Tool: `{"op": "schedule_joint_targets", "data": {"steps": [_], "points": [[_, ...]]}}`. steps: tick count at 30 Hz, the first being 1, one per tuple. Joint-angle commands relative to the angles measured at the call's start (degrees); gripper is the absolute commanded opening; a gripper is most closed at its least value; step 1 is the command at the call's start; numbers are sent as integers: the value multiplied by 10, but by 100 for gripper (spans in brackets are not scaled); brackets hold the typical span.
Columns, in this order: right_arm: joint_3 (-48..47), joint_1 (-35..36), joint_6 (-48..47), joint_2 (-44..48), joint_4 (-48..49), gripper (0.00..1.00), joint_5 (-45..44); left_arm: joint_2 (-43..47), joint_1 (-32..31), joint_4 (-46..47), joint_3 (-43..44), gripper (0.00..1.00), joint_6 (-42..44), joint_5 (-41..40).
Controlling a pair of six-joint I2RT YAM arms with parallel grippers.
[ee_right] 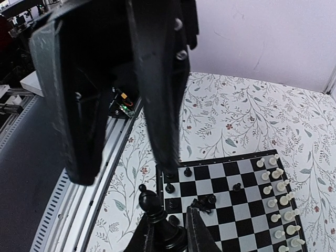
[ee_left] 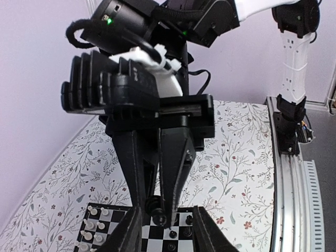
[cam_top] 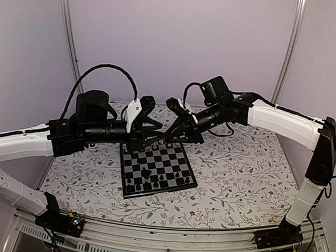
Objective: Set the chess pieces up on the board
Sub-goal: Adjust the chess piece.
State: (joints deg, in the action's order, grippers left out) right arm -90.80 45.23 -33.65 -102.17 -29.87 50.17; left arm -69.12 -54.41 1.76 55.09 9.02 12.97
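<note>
Lilac walls close in a floral tabletop, seen from above. The board lies on it slightly askew, its far edge beneath both my grippers. My left gripper and my right gripper reach in from either side and come nearly tip to tip there, both slanting downward. Black chess pieces dot the squares on the side of my fingertips towards my bases.

From my left wrist, my own fingers stand well apart with nothing between them. In the gap, just past the tips, I see board squares and a few black pieces standing. White pieces stand off to the left of the fingers. My right gripper hangs straight ahead, its fingers pointing down and converging on a small dark piece.

From my right wrist, my fingers are almost closed on a black piece. Its long axis runs along the fingers, the broad base in the grip and the rounded head pointing away from the wrist. Past the tips lies the board, with white pieces ranked in two rows at its right edge and scattered black ones nearer; one seems to lie on its side. My left gripper's wide-spread fingers loom above.
</note>
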Motion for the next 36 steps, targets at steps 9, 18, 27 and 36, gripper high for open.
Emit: {"op": "schedule_joint_targets", "data": {"steps": [9, 18, 27, 36], "points": [[-17, -1, 16, 8, -19, 11, 73, -39, -4, 1, 27, 26, 12, -5], [-17, 0, 8, 11, -24, 12, 69, -53, 0, -16, 38, 14, 15, -14], [30, -3, -24, 43, -40, 42, -12, -56, 7, -64, 63, 9, 17, -23], [210, -86, -76, 136, -41, 50, -81, -76, 7, -162, 71, 9, 21, -32]]}}
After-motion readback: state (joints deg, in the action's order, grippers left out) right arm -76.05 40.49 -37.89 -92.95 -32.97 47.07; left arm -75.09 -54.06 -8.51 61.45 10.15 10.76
